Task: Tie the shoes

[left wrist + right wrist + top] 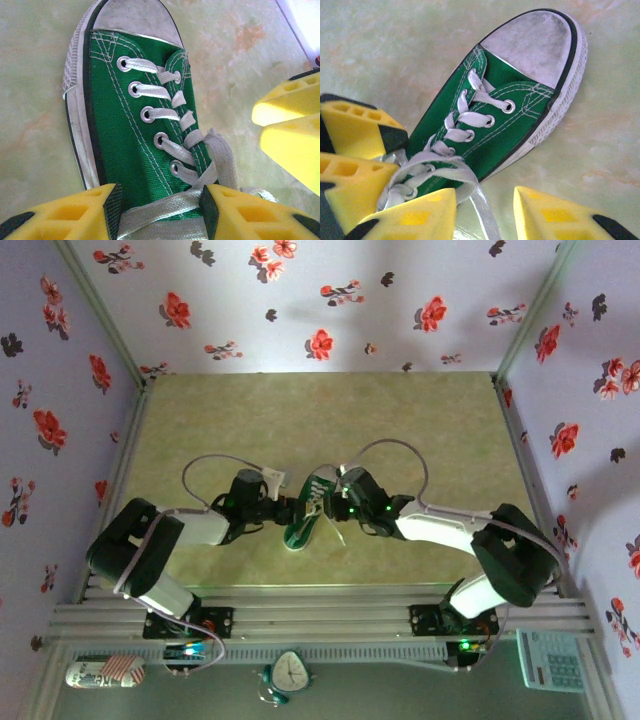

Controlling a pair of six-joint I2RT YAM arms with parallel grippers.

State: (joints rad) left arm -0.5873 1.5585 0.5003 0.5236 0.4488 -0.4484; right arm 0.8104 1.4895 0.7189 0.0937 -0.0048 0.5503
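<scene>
Shoe (pixel 305 510): one, lying mid-table (pixel 300 410) between two end effectors. The left end effector (pixel 160 212) had its jaws astride the laced upper; whether they pinched it could not be told. The right end effector (pixel 485 197) stood open, one loose lace (pixel 489 222) lying in its gap.

Left hand (pixel 161 206), right hand (pixel 485 200): both ajar.
</scene>
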